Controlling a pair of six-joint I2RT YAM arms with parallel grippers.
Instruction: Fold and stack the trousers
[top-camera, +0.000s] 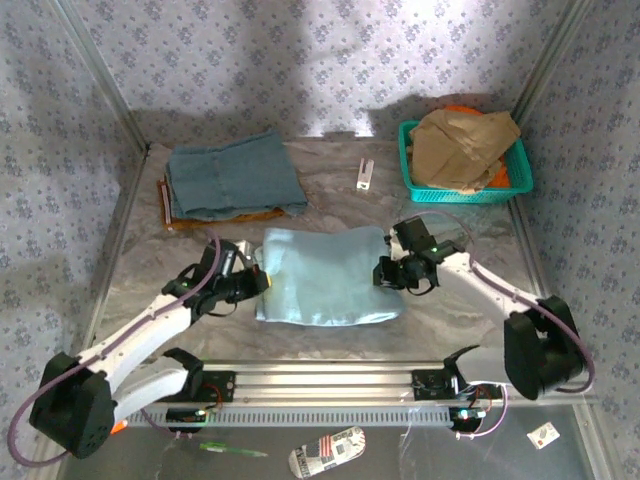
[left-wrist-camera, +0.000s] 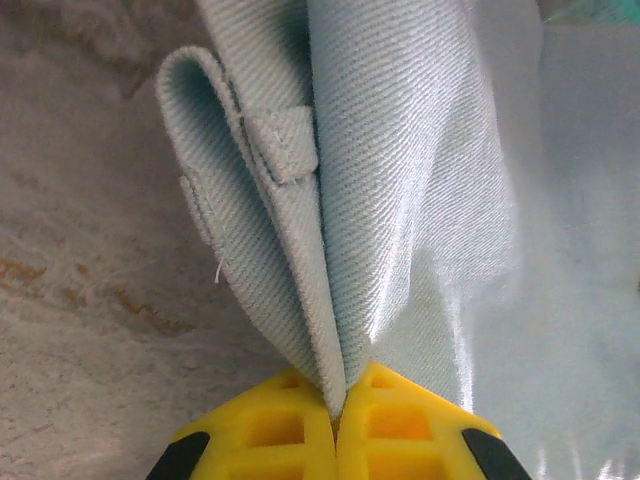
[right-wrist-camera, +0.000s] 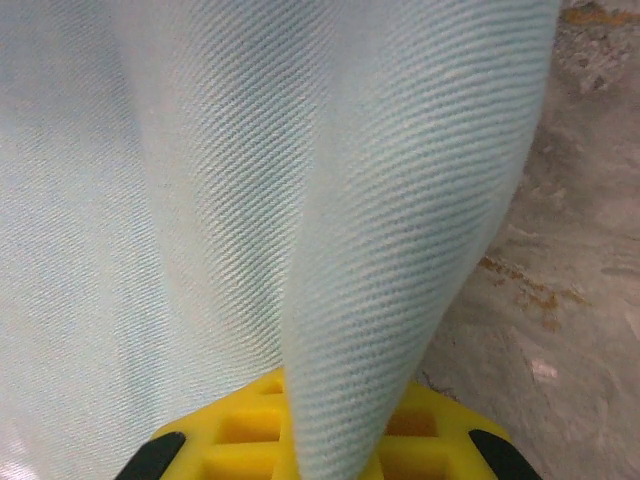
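— What's held, and where?
— Folded pale sky-blue thin-cloth trousers (top-camera: 325, 275) lie at the middle of the bench (top-camera: 330, 345). My left claw (left-wrist-camera: 338, 400) is clamped on their left edge, my right claw (top-camera: 385, 272) on their right. The near edge is bare.

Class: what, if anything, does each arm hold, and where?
Both hold the trousers: left jaws pinch a folded edge beside a belt loop; right jaws pinch the opposite edge.
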